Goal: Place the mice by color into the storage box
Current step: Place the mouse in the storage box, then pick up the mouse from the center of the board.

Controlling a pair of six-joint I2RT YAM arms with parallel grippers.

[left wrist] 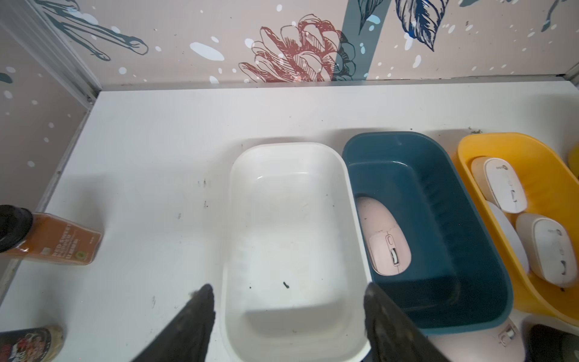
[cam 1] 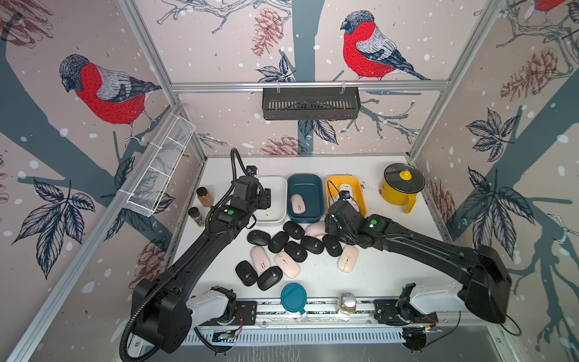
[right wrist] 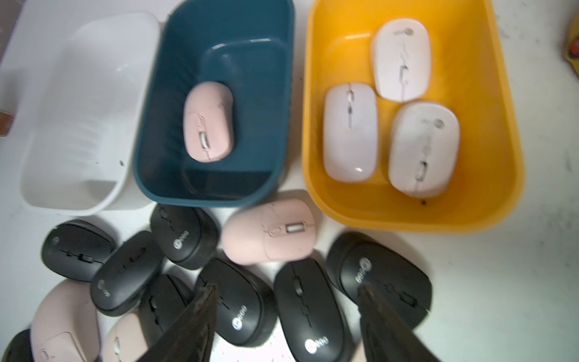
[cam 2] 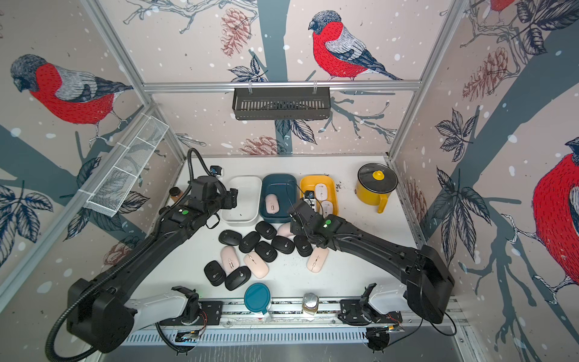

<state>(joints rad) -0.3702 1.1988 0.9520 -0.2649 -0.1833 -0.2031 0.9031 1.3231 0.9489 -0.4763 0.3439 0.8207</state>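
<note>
On the bench (cam 1: 382, 269), near side of three boxes, black mice (cam 1: 296, 250) and pink mice (cam 1: 286, 264) lie bunched. Far row: white box (left wrist: 288, 145) empty, blue box (cam 1: 304, 178) with one pink, yellow box (right wrist: 488, 125) with three white mice (right wrist: 349, 131). Right fingers (right wrist: 194, 326) are apart, empty, over the pile's right end. One black mouse (right wrist: 308, 308) sits under the gap, long axis roughly near-far and crossing the gap. The right hand is still moving fast. Loose pink mouse (right wrist: 269, 233) just beyond lies left-right. Left fingers (left wrist: 195, 322) are apart, empty, over the white box. The right arm is nearer the pile.
</note>
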